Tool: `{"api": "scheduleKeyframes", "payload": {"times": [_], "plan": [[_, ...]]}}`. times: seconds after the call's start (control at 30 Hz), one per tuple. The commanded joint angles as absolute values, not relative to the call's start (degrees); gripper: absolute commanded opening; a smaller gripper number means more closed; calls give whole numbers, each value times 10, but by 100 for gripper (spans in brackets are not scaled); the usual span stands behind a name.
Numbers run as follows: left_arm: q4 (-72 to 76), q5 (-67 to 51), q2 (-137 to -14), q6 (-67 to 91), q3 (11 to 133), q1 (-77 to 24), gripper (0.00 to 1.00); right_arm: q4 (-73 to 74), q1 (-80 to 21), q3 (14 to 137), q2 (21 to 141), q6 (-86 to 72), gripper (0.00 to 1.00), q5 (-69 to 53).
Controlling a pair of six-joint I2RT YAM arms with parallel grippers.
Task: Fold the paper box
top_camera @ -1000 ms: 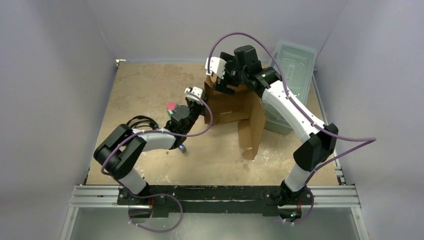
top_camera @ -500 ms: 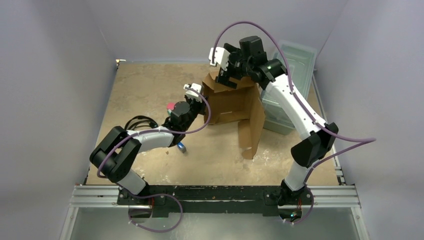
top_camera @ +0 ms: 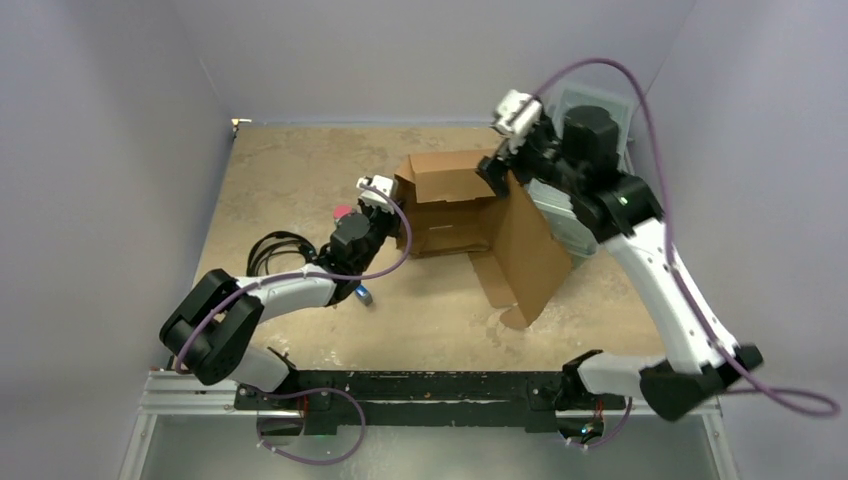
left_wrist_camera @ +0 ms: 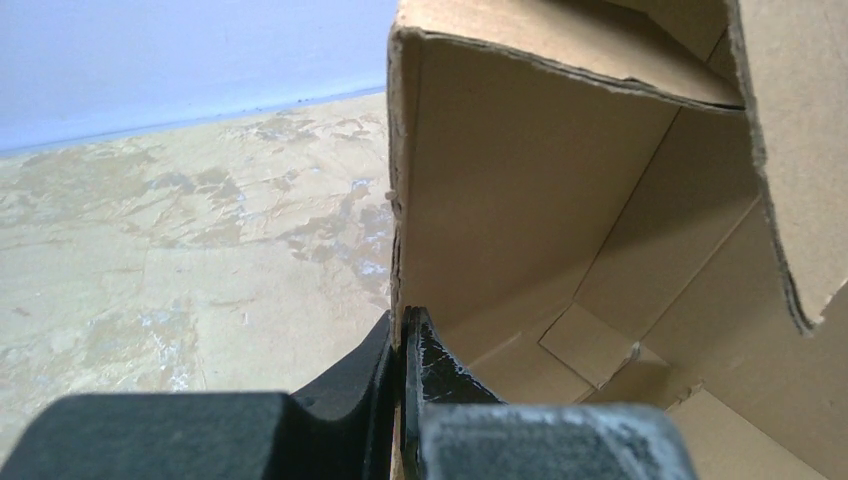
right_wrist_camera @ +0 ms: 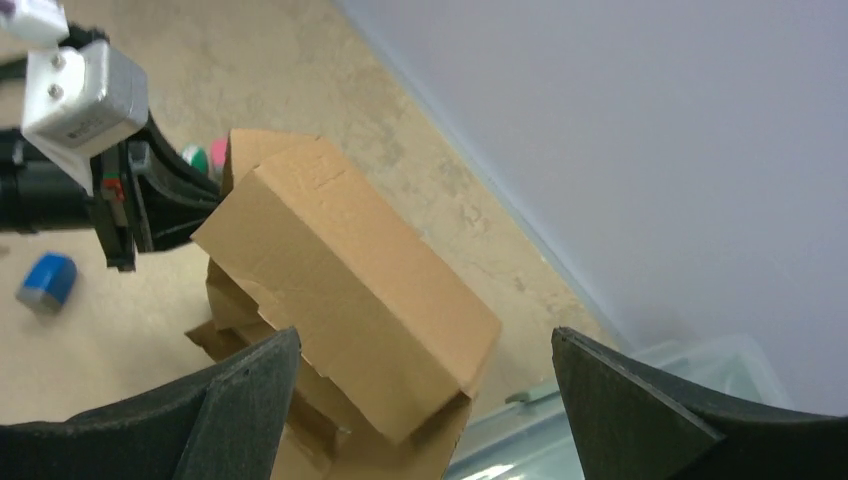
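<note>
**Brown paper box sits half folded, pinched on one side**

I see the paper box at the far middle of the table. It sits just beside the clear plastic bin, which is on its right. One big flap sticks out on the right side and leans toward me.

My left gripper is squeezed tight on the box's left wall. The thin cardboard edge is stuck between its two black fingers.

My right gripper is spread very wide and holds nothing. It is up by the far right corner of the box. I cannot tell if it touches the cardboard.

A small blue thing lies on the table near my left arm.
</note>
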State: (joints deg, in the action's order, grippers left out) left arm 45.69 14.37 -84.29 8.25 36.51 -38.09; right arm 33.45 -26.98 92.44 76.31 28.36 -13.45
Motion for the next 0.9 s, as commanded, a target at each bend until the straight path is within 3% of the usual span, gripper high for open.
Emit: {"api": "scheduleKeyframes", "payload": {"times": [0.0, 0.37, 0.67, 0.8, 0.87], "plan": [[475, 164, -806, 104, 351, -389, 0, 291, -232, 851, 674, 156, 99, -150], [418, 181, -754, 128, 330, -400, 0, 272, -139, 678, 544, 167, 98, -117], [394, 181, -748, 134, 333, -401, 0, 310, -61, 634, 517, 160, 89, -196], [385, 182, -753, 155, 338, -401, 0, 322, -55, 625, 511, 184, 66, -224], [377, 184, -753, 170, 343, -401, 0, 329, -55, 627, 515, 191, 35, -227]]}}
